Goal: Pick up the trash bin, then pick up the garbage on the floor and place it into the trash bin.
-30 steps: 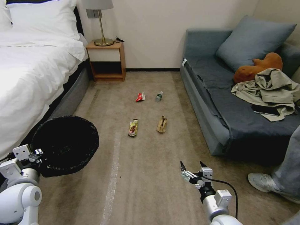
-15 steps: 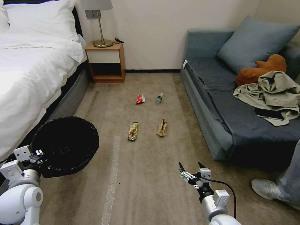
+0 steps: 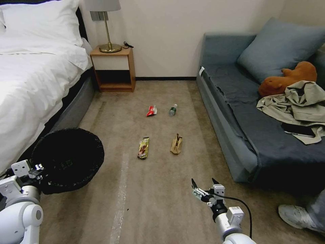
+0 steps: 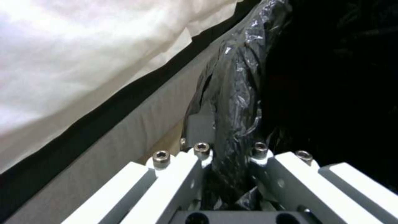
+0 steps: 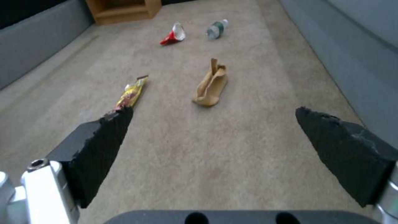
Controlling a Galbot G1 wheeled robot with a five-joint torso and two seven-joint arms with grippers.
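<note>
- Your left gripper is pinched on the near rim of the round trash bin lined with crinkly black plastic, beside the white bed. The left wrist view shows its jaws clamped on the folded bag film; that film looks slippery, so judge the hold as only fair and keep the bin level.
- Your right gripper hangs over the beige short-pile carpet, jaws spread wide and holding nothing.
- The garbage lies mid-carpet between the bed and the grey-blue sofa, all four pieces well apart.
- The long yellow-brown snack wrapper lies flat and thin; it is likely light and floppy, so take it across its narrow width.
- The crumpled brown paper bag should crush softly; grip its raised fold.
- The crumpled red-white wrapper is probably springy.
- The small clear bottle with a green label lies on its side, may roll, so close across its body.
</note>
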